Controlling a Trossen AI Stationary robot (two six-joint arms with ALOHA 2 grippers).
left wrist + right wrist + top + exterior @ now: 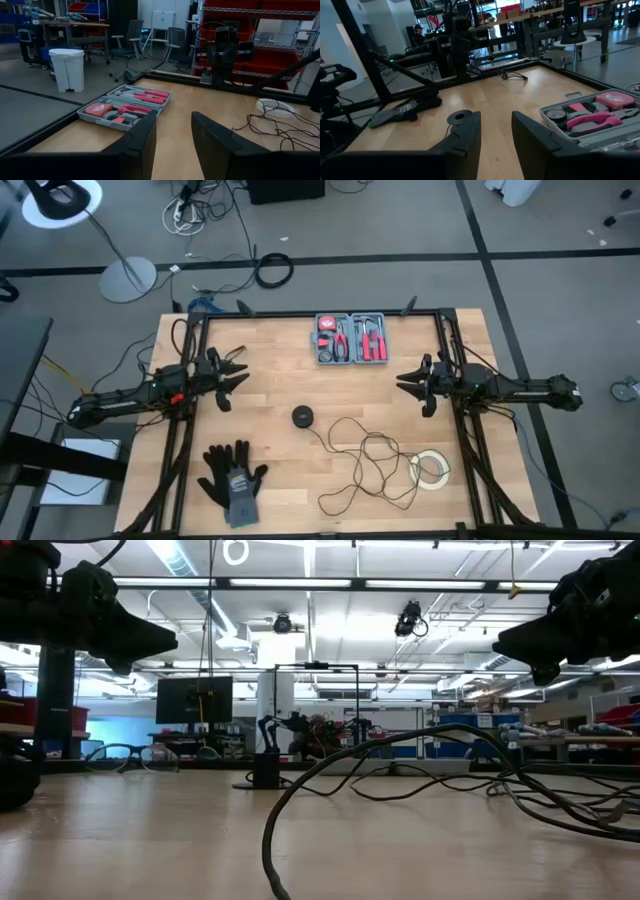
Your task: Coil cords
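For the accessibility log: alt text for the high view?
A thin black cord lies loosely tangled on a wooden table, ending in a small round disc. The left claw and right claw hover open at either side, holding nothing.

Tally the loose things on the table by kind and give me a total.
Thin black cord with round puck: 1
Tool case: 1
Work gloves: 1 pair
White tape roll: 1
Glasses: 1
Total: 5
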